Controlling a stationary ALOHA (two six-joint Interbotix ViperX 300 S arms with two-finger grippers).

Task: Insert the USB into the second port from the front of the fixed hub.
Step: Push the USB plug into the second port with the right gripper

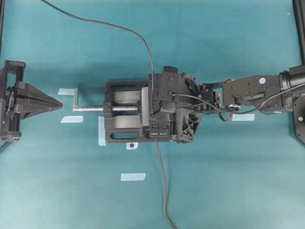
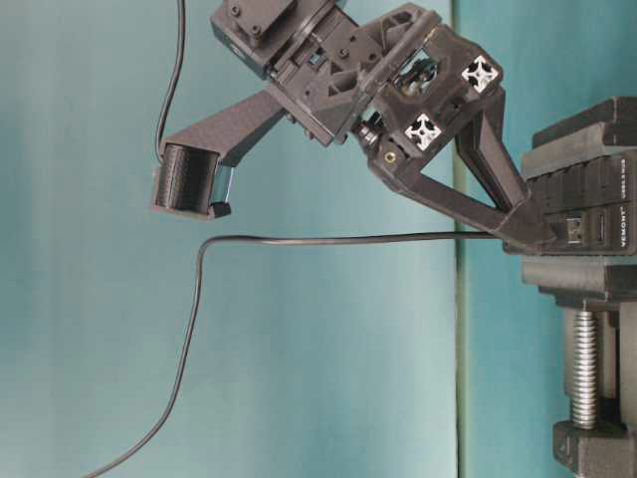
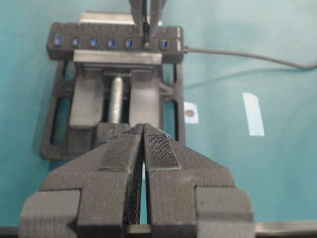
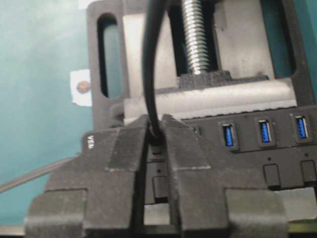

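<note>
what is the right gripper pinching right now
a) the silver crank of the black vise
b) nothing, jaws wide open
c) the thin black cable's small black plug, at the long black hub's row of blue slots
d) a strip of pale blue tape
c: in the right wrist view the right gripper has its fingers closed on the small black plug of the thin black cable, right at the long black hub.

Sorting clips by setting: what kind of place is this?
Probably a robotics lab bench: a teal-covered table marked with tape strips, a bench vise clamping a USB hub, and a robot arm's tool working at it.
</note>
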